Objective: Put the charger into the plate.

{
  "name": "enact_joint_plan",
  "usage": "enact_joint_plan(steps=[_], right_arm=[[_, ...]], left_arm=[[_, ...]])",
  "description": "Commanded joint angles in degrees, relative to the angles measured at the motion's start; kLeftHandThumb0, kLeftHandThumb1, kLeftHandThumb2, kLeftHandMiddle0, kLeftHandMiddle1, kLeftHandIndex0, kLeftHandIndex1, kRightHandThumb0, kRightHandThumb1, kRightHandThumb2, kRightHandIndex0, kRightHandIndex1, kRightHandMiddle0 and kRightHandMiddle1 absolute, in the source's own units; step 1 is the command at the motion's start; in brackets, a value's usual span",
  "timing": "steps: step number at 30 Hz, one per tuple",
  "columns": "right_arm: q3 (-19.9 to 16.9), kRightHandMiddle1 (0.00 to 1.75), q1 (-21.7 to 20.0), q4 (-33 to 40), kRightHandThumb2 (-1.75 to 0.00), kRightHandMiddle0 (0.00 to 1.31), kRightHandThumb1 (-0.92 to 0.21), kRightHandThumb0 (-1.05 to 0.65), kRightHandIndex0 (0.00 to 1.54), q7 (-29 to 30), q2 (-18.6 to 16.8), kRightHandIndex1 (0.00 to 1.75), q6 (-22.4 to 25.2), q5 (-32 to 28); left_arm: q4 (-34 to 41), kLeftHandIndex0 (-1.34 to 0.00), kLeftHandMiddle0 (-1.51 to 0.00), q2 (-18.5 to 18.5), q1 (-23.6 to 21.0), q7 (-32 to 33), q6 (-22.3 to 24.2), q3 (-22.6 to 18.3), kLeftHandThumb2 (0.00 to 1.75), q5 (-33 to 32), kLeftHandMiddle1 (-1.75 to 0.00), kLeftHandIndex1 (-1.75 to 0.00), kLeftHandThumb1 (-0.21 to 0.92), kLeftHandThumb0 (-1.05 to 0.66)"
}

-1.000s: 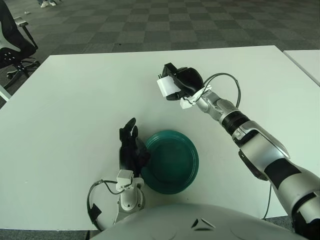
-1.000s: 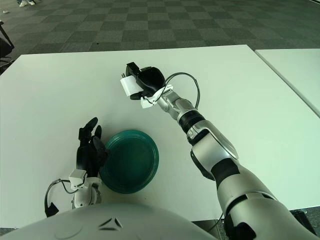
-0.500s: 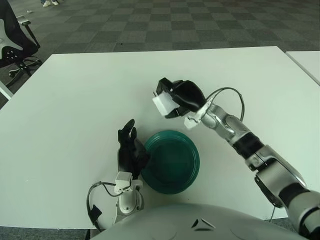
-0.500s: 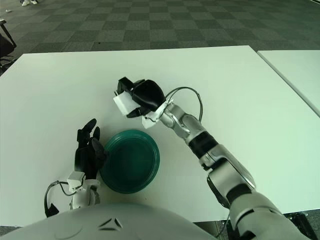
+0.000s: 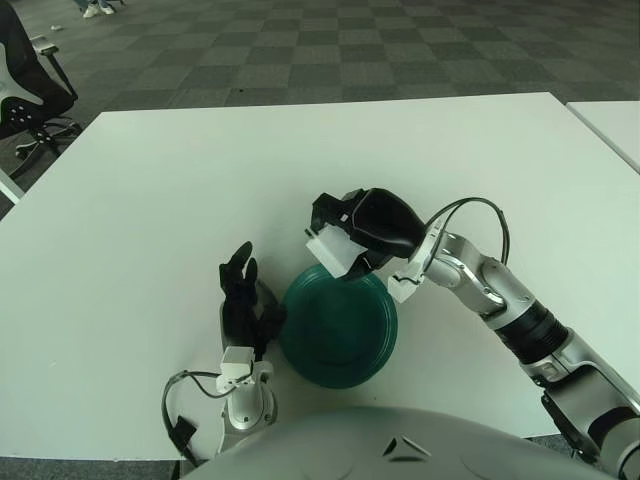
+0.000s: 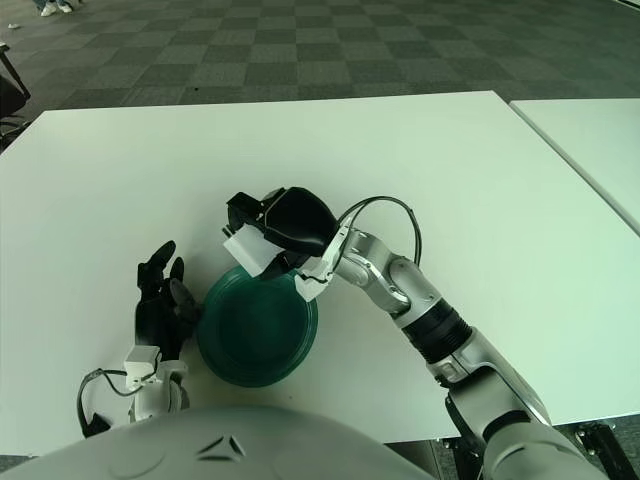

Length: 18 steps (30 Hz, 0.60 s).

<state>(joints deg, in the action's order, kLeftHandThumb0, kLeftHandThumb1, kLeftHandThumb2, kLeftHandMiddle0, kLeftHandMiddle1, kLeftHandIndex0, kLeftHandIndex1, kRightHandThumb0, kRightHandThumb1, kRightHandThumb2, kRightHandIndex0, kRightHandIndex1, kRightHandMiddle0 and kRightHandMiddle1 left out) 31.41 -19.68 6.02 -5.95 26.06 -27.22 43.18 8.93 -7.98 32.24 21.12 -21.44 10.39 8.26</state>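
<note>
Over plate's (image 5: 340, 330) far rim now: right hand (image 5: 365, 225), moved nearer since earlier, fingers clamped on charger (image 5: 335, 249). Left hand (image 5: 243, 305) open, left of plate.

One charger (image 5: 334, 250), one plate (image 5: 340, 328), two tables (image 5: 150, 200)

A white tabletop (image 5: 150, 200) is filling most of both views, its far edge running straight across the upper part. Beyond that edge a floor (image 5: 330, 45) of dark grey carpet tiles, laid in a chequered pattern, is stretching away to the top of the views. A second white table (image 5: 612, 122) is showing at the right edge, parted from the first by a narrow gap. At the far left a black office chair (image 5: 25, 85) with a wheeled base is standing on the carpet, just beside the tabletop's corner and partly cut off by the left border.
</note>
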Motion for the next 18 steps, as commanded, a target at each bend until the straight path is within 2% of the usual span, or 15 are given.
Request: enact_joint_plan(steps=[1,5,11,18], right_arm=[[-1.51,1.75,1.17,0.42,-0.86,0.35,-0.68,-0.39,0.81,-1.75,1.32,1.75,-1.25,-1.86],[-2.17,1.75,2.11,-0.06,-0.85,0.35,-0.68,-0.39,0.8,-2.28,1.8,1.75,-3.21,-2.35],[-2.7,1.75,6.34,-0.18,-0.88,0.36,-0.66,-0.39,0.81,-1.03,3.98,1.75,-7.66,-1.56],[-2.74,1.75,6.55,-1.63,-0.9,0.37,-0.64,-0.4,0.81,-1.53,3.54,1.75,-9.56,-0.53]], left_arm=[[-0.88,-0.03,-0.37,-0.36,0.6,-0.32,-1.61,-1.03,1.01,-0.3,-0.02,-0.92,0.92,-0.85],[-1.49,-0.04,-0.39,-0.44,0.67,-0.87,-2.77,-1.39,1.01,-1.03,-0.02,-0.92,0.92,-0.85],[-2.35,-0.05,-0.39,-0.43,0.76,-1.86,-4.16,-2.12,1.0,-2.2,-0.02,-0.93,0.92,-0.85],[-3.07,-0.04,-0.4,-0.65,0.67,-2.36,-5.15,-2.85,1.0,-2.57,-0.02,-0.92,0.92,-0.85]])
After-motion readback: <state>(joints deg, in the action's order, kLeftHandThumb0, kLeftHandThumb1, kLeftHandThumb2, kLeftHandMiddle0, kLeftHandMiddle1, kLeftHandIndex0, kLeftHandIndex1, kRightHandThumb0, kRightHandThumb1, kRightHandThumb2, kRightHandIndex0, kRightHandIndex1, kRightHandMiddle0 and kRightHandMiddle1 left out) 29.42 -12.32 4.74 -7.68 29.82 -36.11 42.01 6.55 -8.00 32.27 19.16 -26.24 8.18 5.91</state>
